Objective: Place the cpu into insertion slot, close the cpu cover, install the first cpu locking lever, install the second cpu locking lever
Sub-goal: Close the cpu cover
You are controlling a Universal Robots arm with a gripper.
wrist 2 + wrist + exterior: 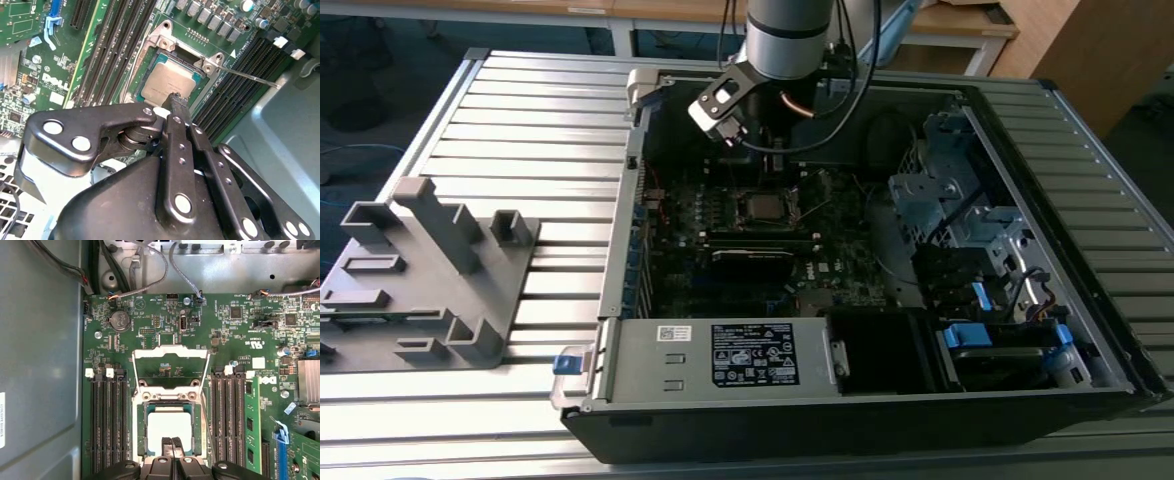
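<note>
Open case (854, 425) lies flat on slatted worktop (520, 110). Grey fixture (434, 270) sits on the worktop at the exterior view's left, apart from the case. Labelled metal box (720, 355) at the case's near side; drive cage (961, 200) at the exterior view's right. Green board (165, 310) carries coin cell (119, 320), black memory slots (107, 425) and one green module (251, 425).

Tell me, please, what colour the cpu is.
The cpu is dull silver-grey; clearest in the second wrist view.

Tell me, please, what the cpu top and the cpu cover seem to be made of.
The cpu: its top looks like bare metal, matte pale grey, giving a soft even glare. The cpu cover: probably thin stamped steel, silvery, with brighter glints along its edges.
</note>
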